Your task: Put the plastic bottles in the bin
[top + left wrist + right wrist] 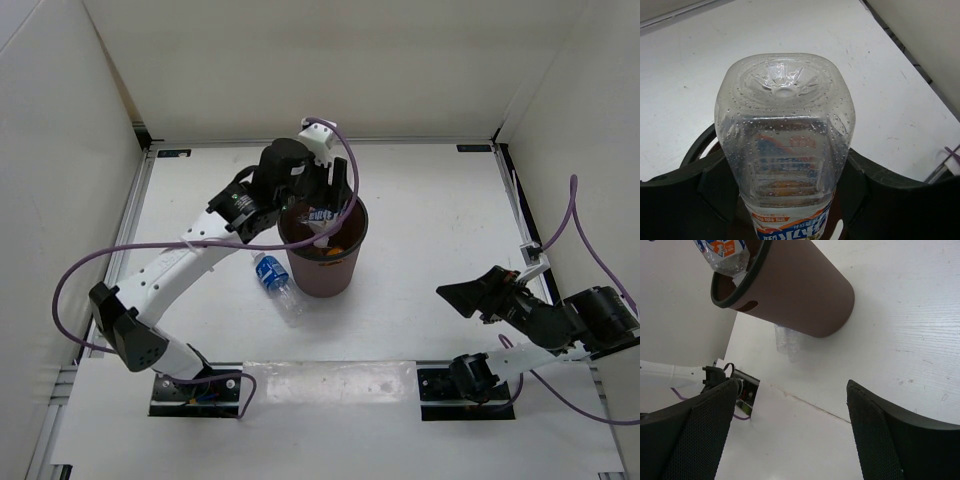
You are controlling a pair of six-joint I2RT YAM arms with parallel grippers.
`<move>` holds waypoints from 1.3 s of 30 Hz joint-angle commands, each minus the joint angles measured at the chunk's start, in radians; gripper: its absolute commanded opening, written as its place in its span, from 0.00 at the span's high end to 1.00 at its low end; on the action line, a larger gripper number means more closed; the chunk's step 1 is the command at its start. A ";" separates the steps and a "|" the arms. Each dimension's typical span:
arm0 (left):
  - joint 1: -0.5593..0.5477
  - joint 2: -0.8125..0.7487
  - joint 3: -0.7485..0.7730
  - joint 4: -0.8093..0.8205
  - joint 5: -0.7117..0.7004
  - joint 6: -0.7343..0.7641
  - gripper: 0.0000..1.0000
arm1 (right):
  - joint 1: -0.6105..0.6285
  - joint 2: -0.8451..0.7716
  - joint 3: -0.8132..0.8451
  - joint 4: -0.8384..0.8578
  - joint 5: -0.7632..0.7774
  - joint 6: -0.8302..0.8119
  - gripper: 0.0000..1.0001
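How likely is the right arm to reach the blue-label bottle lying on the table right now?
Probably not directly: the bin stands between the open right hand and the blue-label bottle. The left hand, though holding another bottle, is nearer.

Bright, flat light from above floods the overhead view. The white bench and walls run close to blown out, and the shadows are soft, with a faint one pooling beside the bin. Its inside reads dark. On the left wrist view, the labelled bottle is crisp, droplets sharp, small glints on its base, while the left claw sinks into near-black with little detail. On the right wrist view, the right claw looms dark and slightly soft along the bottom, and the lying bottle almost washes out against the white.
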 commanded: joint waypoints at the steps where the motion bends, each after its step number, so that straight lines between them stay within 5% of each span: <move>1: -0.007 -0.021 0.059 0.006 0.074 -0.018 0.51 | 0.003 0.014 -0.006 -0.222 0.027 0.024 0.10; 2: -0.006 -0.018 0.064 0.001 0.075 -0.011 0.39 | 0.000 0.017 -0.008 -0.220 0.027 0.024 0.10; 3: -0.007 -0.018 0.067 -0.002 0.075 -0.008 0.02 | 0.001 0.016 -0.008 -0.220 0.027 0.026 0.10; 7: -0.006 -0.068 0.076 -0.031 0.045 0.022 0.00 | 0.001 0.014 -0.008 -0.217 0.024 0.026 0.10; 11: -0.004 -0.238 0.041 -0.051 -0.148 0.147 0.00 | 0.009 0.014 -0.008 -0.225 0.026 0.032 0.10; 14: -0.003 -0.418 -0.097 0.056 -0.352 0.201 0.00 | 0.014 0.011 -0.009 -0.231 0.027 0.041 0.10; 15: -0.006 -0.456 -0.170 0.085 -0.562 0.200 0.00 | 0.017 0.013 -0.009 -0.229 0.026 0.041 0.10; 19: 0.022 -0.668 -0.457 0.390 -0.930 0.155 0.00 | 0.023 0.008 -0.008 -0.236 0.027 0.047 0.10; 27: 0.094 -0.602 -0.360 0.012 -1.066 -0.209 0.00 | 0.020 0.008 -0.008 -0.237 0.027 0.047 0.10; 35: 0.336 -0.492 -0.306 -0.342 -0.691 -0.643 0.00 | 0.008 0.000 -0.005 -0.239 0.024 0.052 0.10; 37: 0.420 -0.432 -0.295 -0.467 -0.550 -0.684 0.00 | 0.006 0.000 -0.009 -0.239 0.023 0.053 0.10; 39: 0.445 -0.429 -0.405 -0.424 -0.342 -0.689 0.00 | -0.003 -0.001 -0.011 -0.233 0.020 0.039 0.10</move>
